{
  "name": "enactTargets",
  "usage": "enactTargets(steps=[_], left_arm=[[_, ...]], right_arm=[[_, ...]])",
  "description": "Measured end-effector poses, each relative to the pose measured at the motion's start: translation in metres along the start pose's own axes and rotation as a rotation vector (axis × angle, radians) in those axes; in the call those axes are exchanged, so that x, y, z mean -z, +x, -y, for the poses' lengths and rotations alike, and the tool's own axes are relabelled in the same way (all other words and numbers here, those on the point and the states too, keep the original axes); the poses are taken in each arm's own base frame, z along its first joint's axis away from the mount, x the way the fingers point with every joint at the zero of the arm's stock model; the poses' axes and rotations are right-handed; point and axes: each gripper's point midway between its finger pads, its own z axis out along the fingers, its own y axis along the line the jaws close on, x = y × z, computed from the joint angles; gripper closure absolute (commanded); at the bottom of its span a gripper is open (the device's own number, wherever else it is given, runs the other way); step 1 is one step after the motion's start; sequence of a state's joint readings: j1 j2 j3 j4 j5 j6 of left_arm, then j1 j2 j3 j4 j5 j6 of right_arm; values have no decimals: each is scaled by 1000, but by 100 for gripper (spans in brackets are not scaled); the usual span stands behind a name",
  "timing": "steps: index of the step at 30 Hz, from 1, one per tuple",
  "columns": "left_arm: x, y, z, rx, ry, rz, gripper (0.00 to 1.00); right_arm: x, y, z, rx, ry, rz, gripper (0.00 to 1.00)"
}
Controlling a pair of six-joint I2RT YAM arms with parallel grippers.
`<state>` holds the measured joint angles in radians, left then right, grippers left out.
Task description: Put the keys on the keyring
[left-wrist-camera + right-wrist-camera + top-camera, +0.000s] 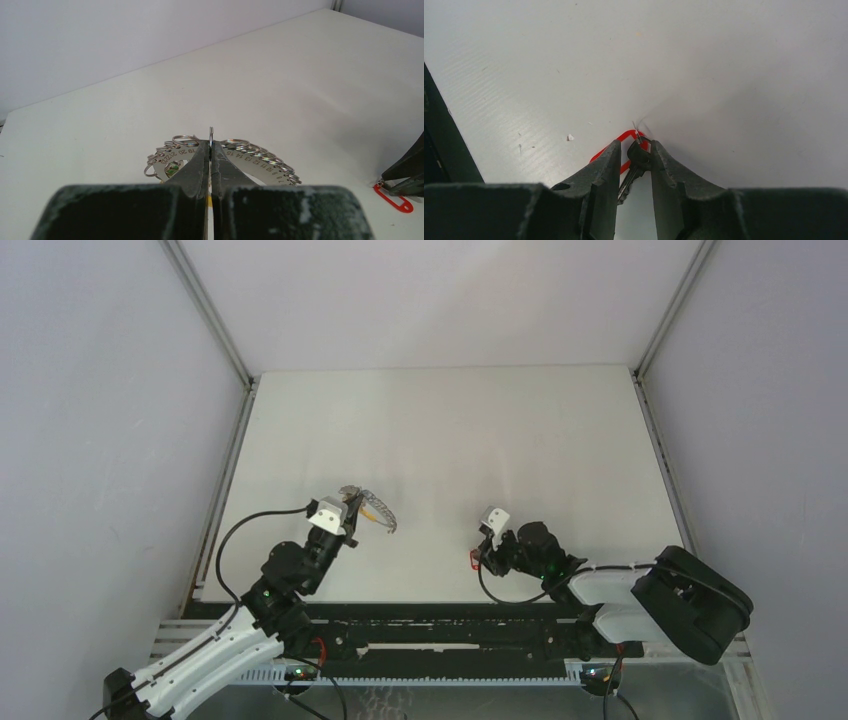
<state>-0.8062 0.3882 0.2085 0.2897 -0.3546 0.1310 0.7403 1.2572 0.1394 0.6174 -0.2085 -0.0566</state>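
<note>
Pinching the keyring (252,161), left claw (210,149); right claw (634,150) is closing around a key (638,156) — visible wrist-side only.

White table (450,430) with red-tagged key (395,197)

A ring (211,131) stands upright between the left claw's (210,146) tips. A plate (252,164) lies just beyond and below them, spreading to both sides, with rings (235,143) along its far edge. Well to this claw's right, on the table (300,90), a tag (396,199) lies at the right claw's (635,146) tips. A key (639,156) sits between that claw's fingers, the tag just ahead and left.
</note>
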Motion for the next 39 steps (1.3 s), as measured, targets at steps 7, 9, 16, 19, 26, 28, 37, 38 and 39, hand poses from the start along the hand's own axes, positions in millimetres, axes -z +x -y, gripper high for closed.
enactTargets(steps=[7, 9, 16, 19, 26, 28, 37, 38, 39], left_arm=[[0, 0, 0, 0, 0, 0, 100], [0, 0, 0, 0, 0, 0, 100], [0, 0, 0, 0, 0, 0, 100], [0, 0, 0, 0, 1, 0, 100], [0, 0, 0, 0, 2, 0, 100], [0, 0, 0, 0, 2, 1, 100], [0, -1, 0, 1, 3, 2, 100], [0, -1, 0, 1, 3, 2, 100], [0, -1, 0, 1, 3, 2, 100]], right_arm=[[-3, -6, -1, 12, -15, 10, 74], [-4, -8, 0, 12, -15, 14, 74], [-4, -8, -1, 11, -26, 13, 76], [-4, -8, -2, 10, -31, 10, 78], [-7, -1, -4, 3, -44, -20, 83], [-9, -1, -4, 3, -46, -25, 84], [-9, -1, -6, 7, -53, -30, 99], [-9, -1, -7, 7, -54, -30, 100], [-9, -1, -7, 8, -54, -30, 100]])
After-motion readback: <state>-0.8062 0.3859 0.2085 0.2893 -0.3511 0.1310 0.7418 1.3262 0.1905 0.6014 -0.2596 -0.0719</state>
